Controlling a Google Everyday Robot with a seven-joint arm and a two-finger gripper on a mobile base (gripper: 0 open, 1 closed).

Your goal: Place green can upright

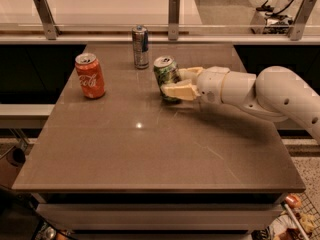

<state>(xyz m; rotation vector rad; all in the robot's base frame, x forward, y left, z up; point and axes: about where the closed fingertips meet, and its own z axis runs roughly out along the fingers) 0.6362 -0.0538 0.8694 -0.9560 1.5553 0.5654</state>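
Observation:
The green can (166,74), green and white with a silver top, stands nearly upright on the brown table (150,149), right of the table's middle at the back. My gripper (176,83) reaches in from the right on a white arm. Its cream fingers (179,90) close around the can's right side, one in front and one behind.
A red-orange Coca-Cola can (90,75) stands upright at the left. A slim silver-blue can (140,46) stands upright at the back, just left of the green can. A glass rail with metal posts (173,16) runs behind the table.

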